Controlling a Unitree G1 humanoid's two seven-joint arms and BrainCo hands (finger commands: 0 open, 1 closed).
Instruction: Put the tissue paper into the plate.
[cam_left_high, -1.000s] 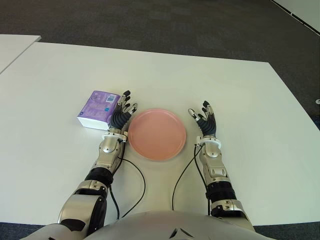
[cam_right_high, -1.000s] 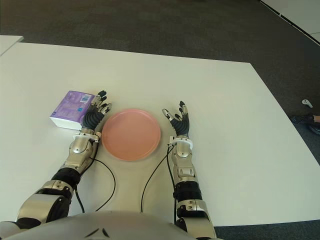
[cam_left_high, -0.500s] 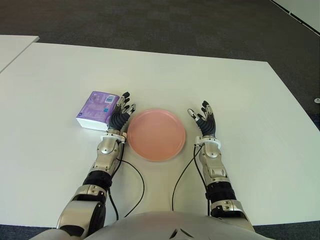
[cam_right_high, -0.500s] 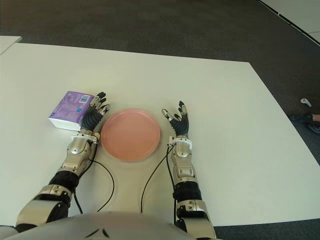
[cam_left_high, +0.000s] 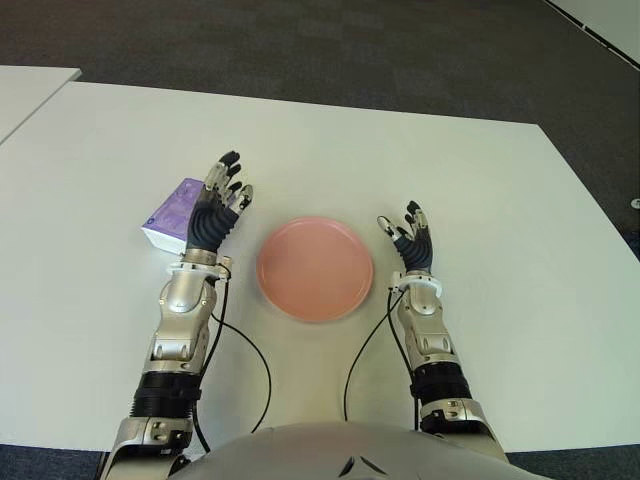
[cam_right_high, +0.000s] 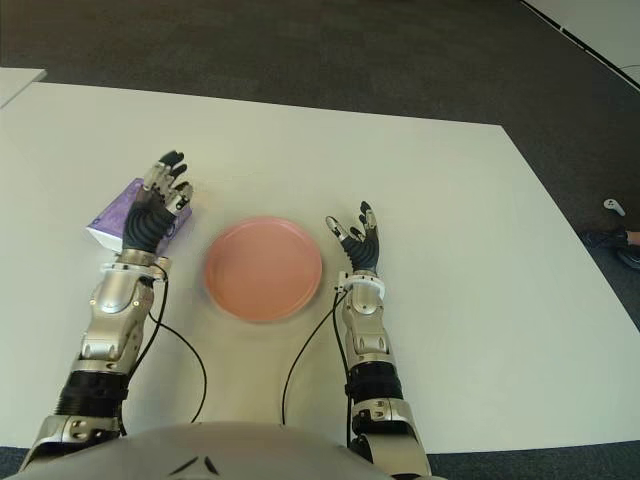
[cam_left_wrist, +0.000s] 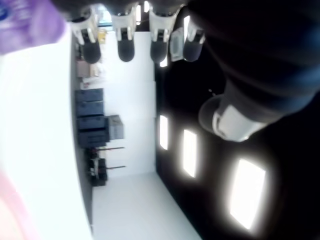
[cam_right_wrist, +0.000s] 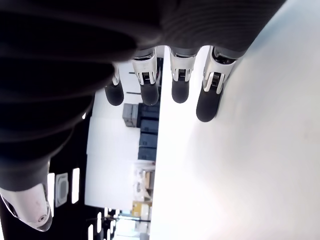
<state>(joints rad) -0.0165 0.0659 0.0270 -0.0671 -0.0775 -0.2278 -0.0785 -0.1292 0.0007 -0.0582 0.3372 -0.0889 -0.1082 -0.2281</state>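
- Since the earlier frames the left hand (cam_left_high: 212, 212) has lifted and swung out toward the left of the frame; it was just beside the plate's left rim, and now it shows over the tissue pack, fingers spread and holding nothing.
- The tissue pack (cam_left_high: 169, 214) sits left of centre in the eye views, on the white table (cam_left_high: 120, 130), and seems a little further left than before; most of it is covered by the hand.
- The pink plate (cam_left_high: 314, 267) is at centre frame with nothing in it, clear of the pack.
- The right hand (cam_left_high: 410, 240) shows just right of the plate, fingers released, unchanged and idle.
- Step in hand, as a judgement: lifting the open left hand away; the pack is not yet gripped.
- The next move likely takes the left hand further up and to the left, fingers still spread, leaving the pack on the table.
- The palm does not touch the pack; the hand is clear above it.
- The left wrist view catches only a purple corner of the pack at its edge, so the grip line is not visible.
- The pack's right half and print are hidden behind the fingers.
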